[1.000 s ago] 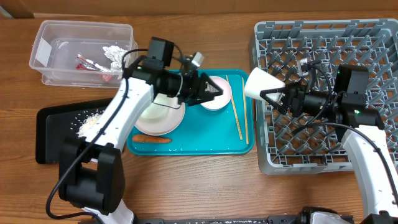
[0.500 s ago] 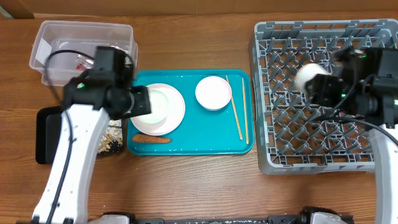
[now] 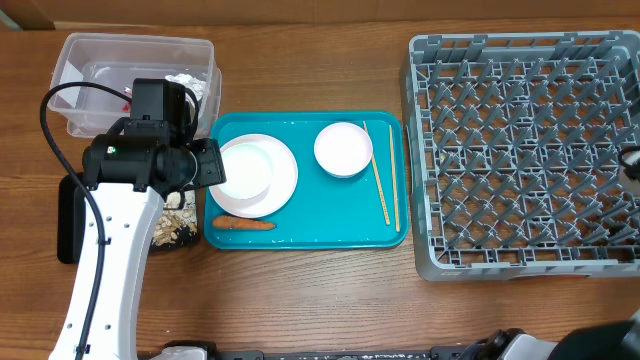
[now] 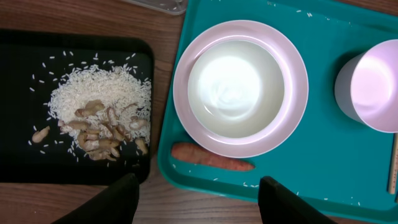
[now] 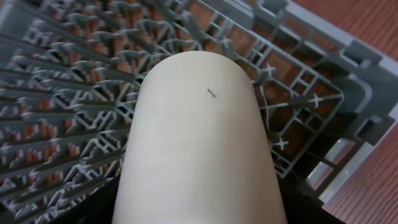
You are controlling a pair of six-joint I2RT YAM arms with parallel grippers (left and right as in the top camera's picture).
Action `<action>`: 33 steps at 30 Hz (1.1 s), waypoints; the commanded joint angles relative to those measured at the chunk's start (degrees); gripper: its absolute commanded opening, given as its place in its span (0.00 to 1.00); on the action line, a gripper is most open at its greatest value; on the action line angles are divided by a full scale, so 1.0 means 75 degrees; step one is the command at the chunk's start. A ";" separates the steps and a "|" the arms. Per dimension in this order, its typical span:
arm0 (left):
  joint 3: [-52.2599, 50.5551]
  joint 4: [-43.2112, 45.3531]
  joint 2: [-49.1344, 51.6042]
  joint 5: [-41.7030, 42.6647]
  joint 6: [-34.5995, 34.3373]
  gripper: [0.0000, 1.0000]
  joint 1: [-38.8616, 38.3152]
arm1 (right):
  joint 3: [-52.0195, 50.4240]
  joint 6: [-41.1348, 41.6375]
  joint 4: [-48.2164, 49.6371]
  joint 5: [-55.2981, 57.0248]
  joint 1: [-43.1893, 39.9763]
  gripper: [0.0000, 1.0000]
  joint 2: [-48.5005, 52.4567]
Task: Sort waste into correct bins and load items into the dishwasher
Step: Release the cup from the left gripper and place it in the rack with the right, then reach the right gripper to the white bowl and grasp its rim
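Note:
My left gripper [image 4: 199, 208] is open and empty, above the gap between the black tray [image 4: 25, 168] and the teal tray; overhead it [image 3: 206, 168] is left of the white plate [image 3: 280, 195]. Rice scraps [image 4: 93, 102] lie in the black tray. A white bowl [image 4: 236, 87] sits on the plate, the carrot [image 4: 213, 158] in front of it. A small white bowl [image 3: 343, 149] and chopsticks [image 3: 381, 185] lie on the teal tray. My right gripper [image 5: 199, 214] is shut on a white cup [image 5: 196, 137] over a corner of the dish rack [image 5: 62, 93].
The clear tub [image 3: 90, 60] at the back left holds the foil ball [image 3: 185, 85] and red-and-white wrapper [image 3: 135, 98]. The grey rack [image 3: 520, 150] fills the right side. The teal tray [image 3: 330, 225] lies in the middle. The right arm shows only at the overhead's right edge.
My left arm swung left from over the small bowl and now hovers by the black tray's right end. My right arm carried the cup right, out of the overhead view.

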 commanded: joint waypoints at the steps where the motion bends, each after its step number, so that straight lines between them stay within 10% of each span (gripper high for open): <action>1: 0.0052 0.0015 -0.0073 -0.0070 -0.0055 0.65 0.0026 | 0.0227 0.0277 0.0029 0.0134 -0.0306 0.39 0.0650; 16: 0.0050 0.0067 -0.0070 -0.0041 -0.0055 0.65 0.0026 | 0.0216 0.0664 -0.0079 0.0233 -0.0495 0.40 0.1754; 22: 0.0050 0.0064 -0.0070 -0.0041 -0.0058 0.65 0.0026 | 0.0221 0.0664 0.0061 -0.0425 -0.0495 0.86 0.1874; 33: 0.0050 0.0044 -0.0070 -0.0041 -0.0058 0.75 0.0026 | 0.0953 0.0248 0.0064 -0.2684 -0.0050 0.84 0.1046</action>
